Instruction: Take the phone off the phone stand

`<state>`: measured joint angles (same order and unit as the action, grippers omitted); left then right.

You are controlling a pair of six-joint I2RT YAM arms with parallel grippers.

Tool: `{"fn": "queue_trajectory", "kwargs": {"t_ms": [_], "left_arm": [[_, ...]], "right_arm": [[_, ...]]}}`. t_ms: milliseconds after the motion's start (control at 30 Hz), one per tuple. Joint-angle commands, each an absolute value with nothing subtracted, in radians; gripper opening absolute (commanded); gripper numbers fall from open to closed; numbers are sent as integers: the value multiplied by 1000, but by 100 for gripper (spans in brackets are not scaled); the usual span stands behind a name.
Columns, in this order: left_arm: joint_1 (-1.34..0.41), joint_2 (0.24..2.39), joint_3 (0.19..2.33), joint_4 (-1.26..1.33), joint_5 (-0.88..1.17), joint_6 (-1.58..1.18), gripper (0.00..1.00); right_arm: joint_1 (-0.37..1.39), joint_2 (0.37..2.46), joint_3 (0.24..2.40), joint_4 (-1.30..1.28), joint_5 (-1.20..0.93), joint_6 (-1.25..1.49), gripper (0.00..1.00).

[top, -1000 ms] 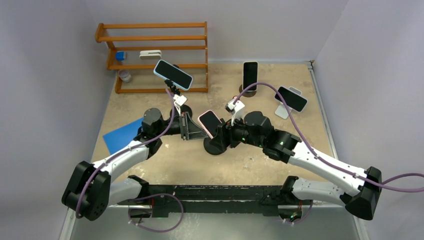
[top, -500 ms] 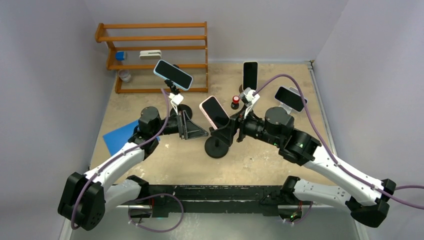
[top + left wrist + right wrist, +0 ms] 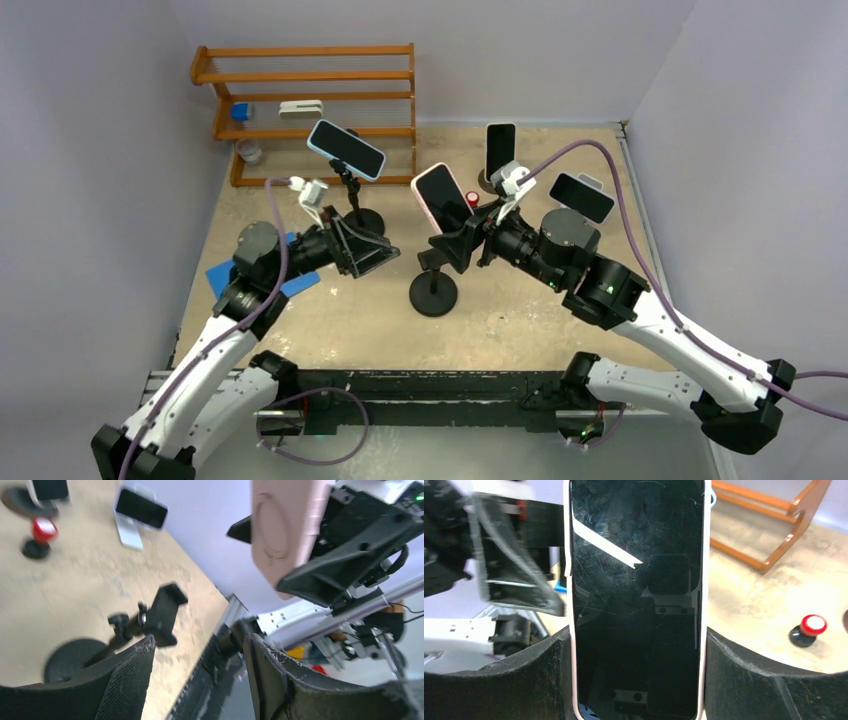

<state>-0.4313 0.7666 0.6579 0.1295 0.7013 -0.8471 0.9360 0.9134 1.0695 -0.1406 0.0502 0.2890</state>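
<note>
A wooden rack is set at the upper left of the overhead view. A blue block and a white object are kept on its middle shelf, and a small jar is stood on the tan table by its left end. A blue sheet is laid at the left. A blue-cased phone is held tilted before the rack. A dark phone is propped upright at upper centre, with a red-capped knob near it. Another phone is leaned on a white stand at upper right.
</note>
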Motion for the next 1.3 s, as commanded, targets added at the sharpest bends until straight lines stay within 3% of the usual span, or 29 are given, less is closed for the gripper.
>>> {"fn": "queue_trajectory", "kwargs": {"t_ms": [0,233,333,500,967,1267], "left_arm": [[-425,662,740,109,521,-718,64],[-425,620,791,203,426,-640,68],[-425,651,829,198,426,-668,80],[-425,705,863,202,461,-682,84],[-425,775,840,390,536,-742,79],[-425,703,831,318,483,-714,80]], "right_arm": [[947,944,1154,56,168,187,0],[1100,1010,1132,261,418,100,0],[1167,1043,1125,344,541,78,0],[1239,1081,1102,463,645,39,0],[1329,1177,1105,543,772,6,0],[1330,1125,1071,527,803,51,0]]}}
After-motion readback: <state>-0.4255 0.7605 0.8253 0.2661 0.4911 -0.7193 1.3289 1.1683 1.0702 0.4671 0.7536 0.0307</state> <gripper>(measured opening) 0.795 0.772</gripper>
